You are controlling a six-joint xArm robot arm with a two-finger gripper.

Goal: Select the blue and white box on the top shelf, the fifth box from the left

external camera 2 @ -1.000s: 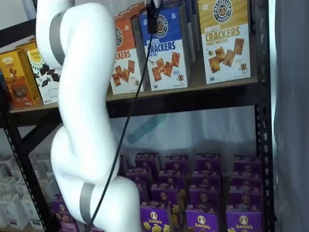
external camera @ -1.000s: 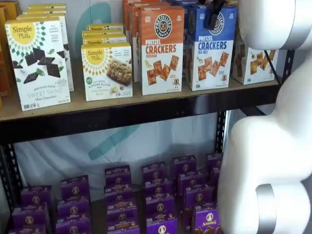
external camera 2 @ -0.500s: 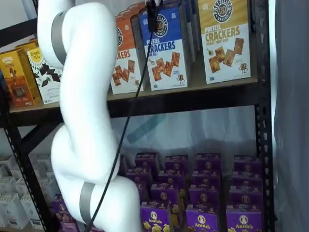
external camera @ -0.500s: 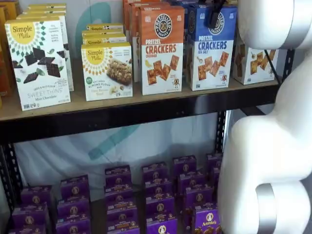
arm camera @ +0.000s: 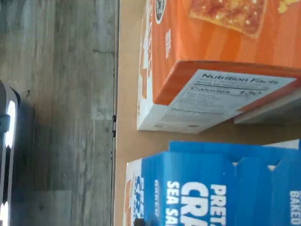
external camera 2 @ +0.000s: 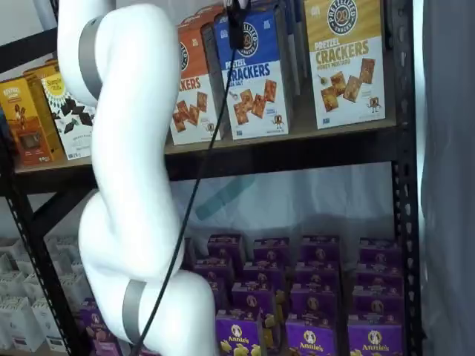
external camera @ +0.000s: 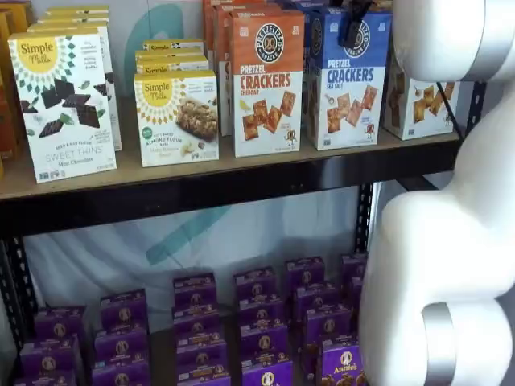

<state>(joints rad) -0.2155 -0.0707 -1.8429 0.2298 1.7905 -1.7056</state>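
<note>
Seen from above, the blue and white box point(arm camera: 207, 183), a tall cardboard carton with white "SEA SALT" lettering, stands just beside an orange-topped cracker carton point(arm camera: 211, 61) on the tan wooden top shelf point(arm camera: 127, 70). Grey plank flooring point(arm camera: 56, 94) lies far below.

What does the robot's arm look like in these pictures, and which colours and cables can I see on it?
The arm is made of thick, rounded, glossy white segments, with grey metallic bands at the joints. A thin black cable hangs beside it. Of the gripper only black fingers show in both shelf views, at the top edge.
</note>
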